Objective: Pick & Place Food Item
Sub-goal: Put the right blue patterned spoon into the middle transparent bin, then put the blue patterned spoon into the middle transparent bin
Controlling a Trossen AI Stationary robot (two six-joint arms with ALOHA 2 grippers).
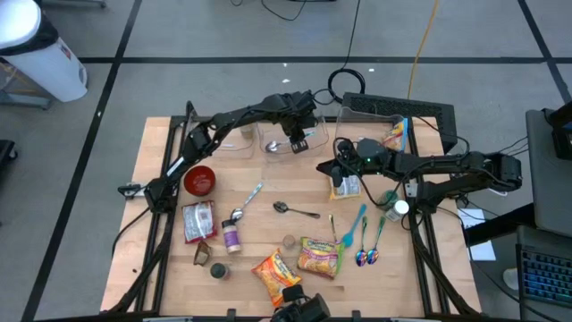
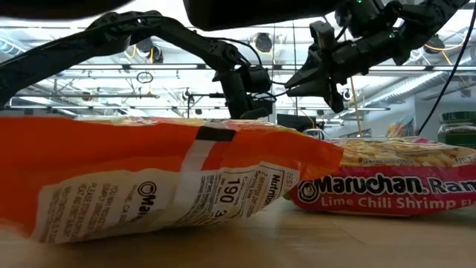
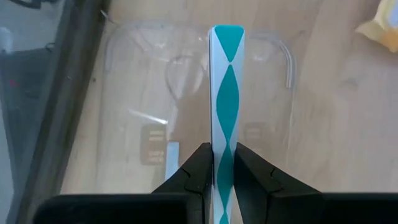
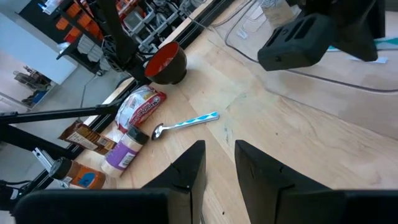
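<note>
My left jaws (image 3: 222, 180) pinch a teal-and-white spoon handle (image 3: 226, 93) above a clear container (image 1: 284, 136); my right jaws (image 4: 219, 167) hang spread.

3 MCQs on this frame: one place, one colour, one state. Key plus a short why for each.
1. Where is the red bowl?
A. left part of the table, near the left arm's base
B. right edge, beside the keyboard
C. inside the clear container

2. What colours is the handle held by the left gripper?
A. solid red
B. teal and white
C. black and yellow

3. What state is the right gripper in?
A. shut on a noodle packet
B. shut on a spoon
C. open, holding nothing

Key:
1. A, the high view shows the bowl on the table's left side.
2. B, the left wrist view shows a teal-and-white patterned handle clamped between the fingers, over the clear container.
3. C, the right wrist view shows its fingers apart with bare table between them.
</note>
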